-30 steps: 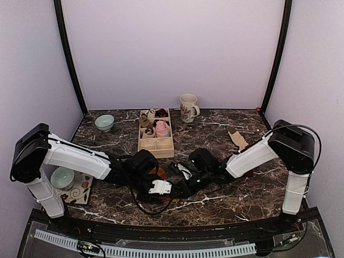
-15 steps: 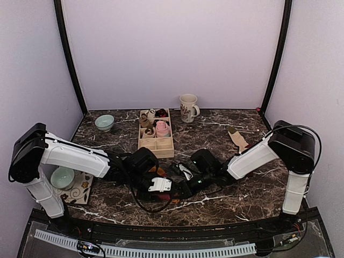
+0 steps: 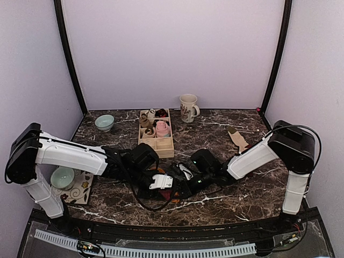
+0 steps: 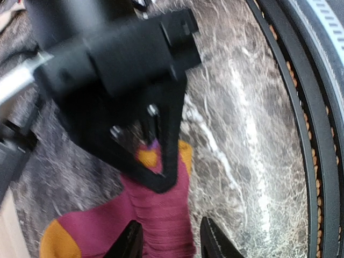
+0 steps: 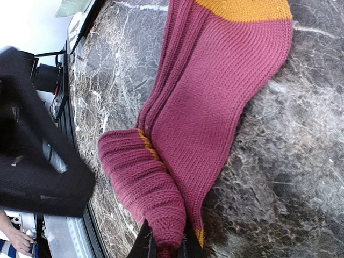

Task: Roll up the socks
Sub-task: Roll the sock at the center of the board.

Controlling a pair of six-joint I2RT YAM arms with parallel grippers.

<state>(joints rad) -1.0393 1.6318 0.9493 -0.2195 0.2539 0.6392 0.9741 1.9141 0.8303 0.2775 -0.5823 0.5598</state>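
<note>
A striped maroon and orange sock [image 5: 215, 91] lies flat on the marble table, its cuff end rolled into a short fold [image 5: 145, 188]. My right gripper [image 5: 167, 247] is shut on that rolled end. It shows as a black wedge in the left wrist view [image 4: 145, 107]. My left gripper [image 4: 172, 244] is open, one finger on each side of the sock's maroon body [image 4: 161, 215], close to the right gripper. In the top view both grippers meet at the table's near middle, left [image 3: 164, 184] and right [image 3: 180, 188], with the sock [image 3: 161, 173] mostly hidden beneath them.
A wooden compartment box [image 3: 156, 144] holds a pink bundle [image 3: 162, 128] and small dark items. A mug [image 3: 188, 107] stands to the right of it. A teal bowl [image 3: 104, 122] is at back left, another bowl [image 3: 62, 177] on a patterned mat. A beige sock [image 3: 237, 137] lies at right.
My left gripper has risen slightly. The right gripper has stayed shut on the sock's rolled end.
</note>
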